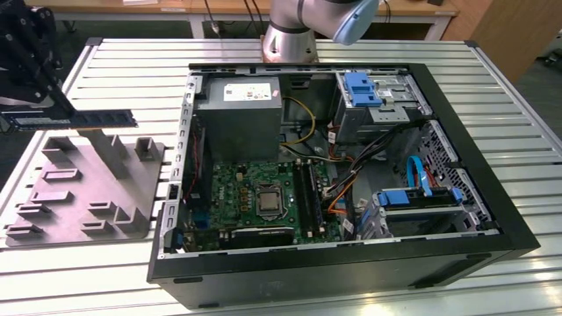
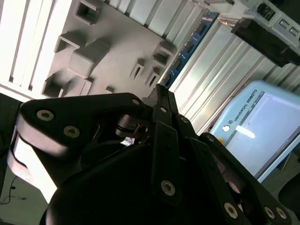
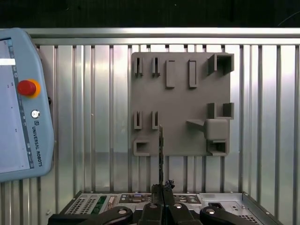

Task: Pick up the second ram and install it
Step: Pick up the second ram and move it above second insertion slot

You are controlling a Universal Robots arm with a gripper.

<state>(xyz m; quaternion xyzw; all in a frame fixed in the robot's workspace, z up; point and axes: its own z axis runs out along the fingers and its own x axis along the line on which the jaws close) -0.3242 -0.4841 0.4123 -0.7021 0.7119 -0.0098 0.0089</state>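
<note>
The second ram (image 1: 104, 119) is a narrow blue-green stick with dark chips, and my gripper (image 1: 54, 113) is shut on it near its middle at the exterior view's left. The stick hangs level in the air, just above the grey plastic block (image 1: 83, 191) and apart from it. In the second wrist view the ram (image 2: 188, 47) runs out from the closed fingertips (image 2: 161, 96). In the first wrist view the ram (image 3: 161, 152) shows edge-on in front of the gripper (image 3: 162, 188), over the block (image 3: 180, 79). The green motherboard (image 1: 263, 191) lies inside the open computer case (image 1: 474, 217), with dark memory slots (image 1: 306, 191) beside the processor socket.
A grey power supply (image 1: 239, 118), blue drive brackets (image 1: 362, 89) and loose cables (image 1: 351, 171) crowd the case. The arm's base (image 1: 290, 36) stands behind the case. A teach pendant (image 3: 23, 103) lies on the slatted metal table (image 1: 491, 66) near the block.
</note>
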